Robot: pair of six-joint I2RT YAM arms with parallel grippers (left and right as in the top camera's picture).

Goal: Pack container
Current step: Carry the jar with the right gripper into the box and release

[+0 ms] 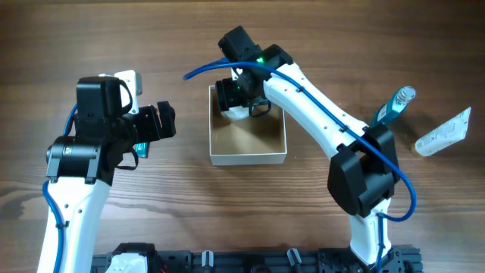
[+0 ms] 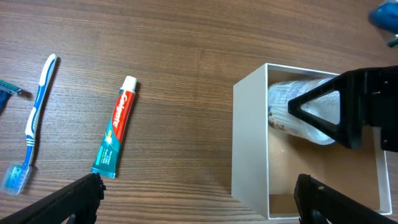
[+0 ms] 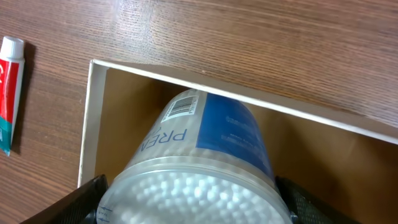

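Note:
The container (image 1: 248, 158) is a square shallow box with white walls and a brown inside, at the table's middle. It also shows in the left wrist view (image 2: 249, 143) and the right wrist view (image 3: 92, 118). My right gripper (image 1: 236, 95) (image 3: 193, 208) is shut on a clear tub of cotton swabs (image 3: 205, 143) with a blue label. It holds the tub tilted inside the container's far left corner (image 1: 239, 112) (image 2: 286, 102). My left gripper (image 1: 163, 121) (image 2: 199, 202) is open and empty, just left of the container.
A toothpaste tube (image 2: 115, 134) (image 3: 7, 93), a blue toothbrush (image 2: 34, 118) and a razor (image 2: 9, 89) lie left of the container. A blue bottle (image 1: 395, 106) and a white packet (image 1: 443, 133) lie at the right.

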